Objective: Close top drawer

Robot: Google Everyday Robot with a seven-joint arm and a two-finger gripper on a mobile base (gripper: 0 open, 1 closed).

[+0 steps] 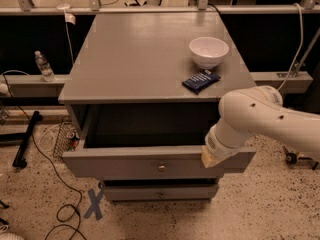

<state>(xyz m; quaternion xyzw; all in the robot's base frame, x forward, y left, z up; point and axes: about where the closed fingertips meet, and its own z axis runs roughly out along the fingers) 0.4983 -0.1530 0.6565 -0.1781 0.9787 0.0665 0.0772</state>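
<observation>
The top drawer [125, 165] of the grey cabinet stands pulled out, its dark deep box open and its small round metal knob [161, 168] at the middle of the front. My white arm comes in from the right, and its end, the gripper [212, 156], rests at the top right edge of the drawer front. The arm's fingers show below the wrist. A lower grey drawer [160, 191] with its own knob shows under the open one.
On the cabinet top [140, 59] stand a white bowl [208, 51] and a dark blue packet [201, 80] near the right front. A water bottle [44, 66] stands on the ledge at left. Cables, a black stand and a blue tape cross [94, 204] lie on the floor.
</observation>
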